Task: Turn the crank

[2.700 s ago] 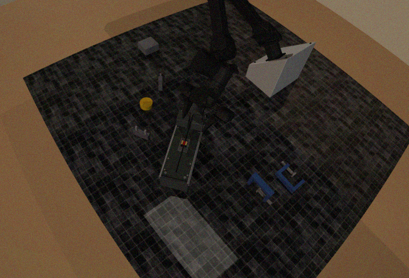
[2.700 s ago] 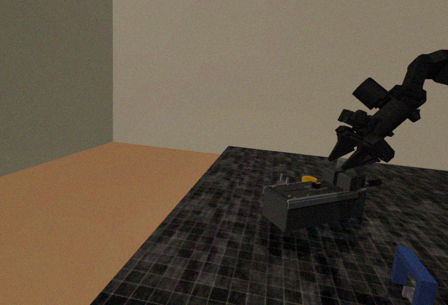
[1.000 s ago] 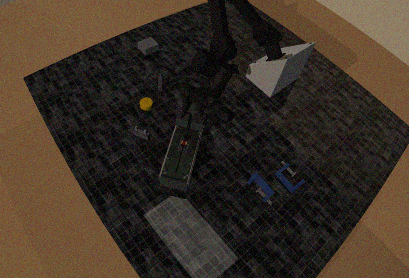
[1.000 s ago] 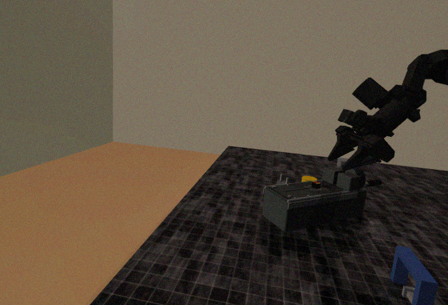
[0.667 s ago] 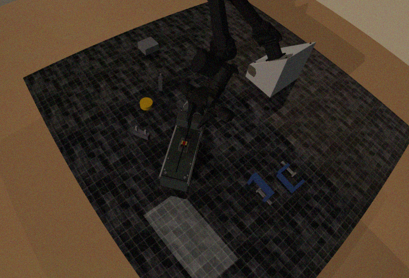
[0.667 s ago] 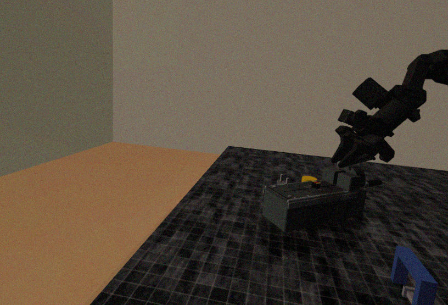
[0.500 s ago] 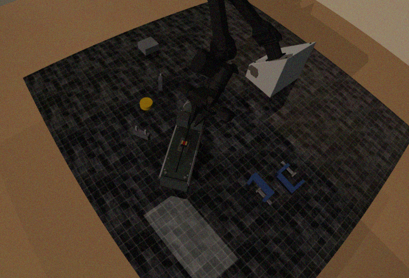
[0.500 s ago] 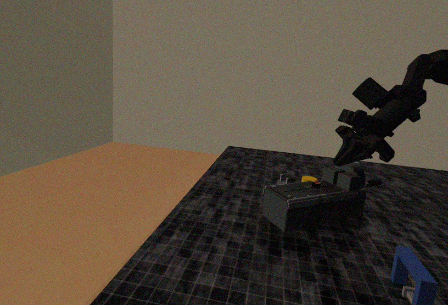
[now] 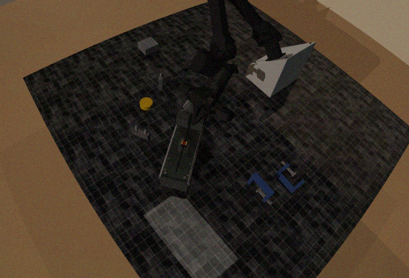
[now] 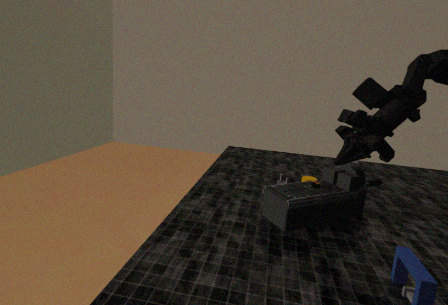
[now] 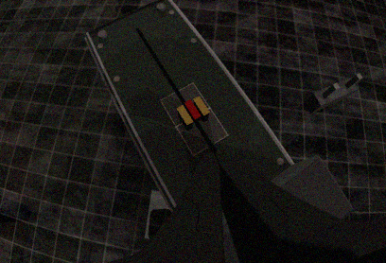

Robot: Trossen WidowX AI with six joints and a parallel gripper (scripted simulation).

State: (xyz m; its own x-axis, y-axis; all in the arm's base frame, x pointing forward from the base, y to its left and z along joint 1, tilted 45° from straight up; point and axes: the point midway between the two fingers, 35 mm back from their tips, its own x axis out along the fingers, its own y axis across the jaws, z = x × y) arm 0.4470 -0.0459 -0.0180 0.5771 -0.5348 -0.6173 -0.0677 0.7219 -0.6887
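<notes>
Seen from above on a dark checkered mat (image 9: pixel 297 129) laid over a tan table (image 9: pixel 49 53): a long dark crank machine (image 9: pixel 181 156), set slantwise near the mat's middle. At the midpoint of its top slot, the red pointer (image 11: pixel 192 109), flanked on both sides by two brass zero marks (image 11: pixel 202 106) and level with them in the wrist view. Poised just above the machine's crank end, apart from it in the exterior view, a black gripper (image 10: pixel 341 157), fingers pressed fully together and pinching nothing. Behind it, the arm (image 9: pixel 227 37), rising from a white wedge-shaped base (image 9: pixel 280 70) toward the mat's far right.

Scattered around the machine, none touching it: a yellow disc (image 9: pixel 145 103) and a small grey upright peg (image 9: pixel 160 81) to the left; a low grey bracket (image 9: pixel 142 132) near the machine's left flank; a grey block (image 9: pixel 147 45) well off toward the far edge. To the right and nearer the camera, two blue clamps (image 9: pixel 275 182) lying side by side, well apart from the machine. Just beyond the machine's near end, a pale translucent sheet (image 9: pixel 188 235) flat on the mat. Partly blocking the wrist view of the crank end, the gripper's own dark fingers.
</notes>
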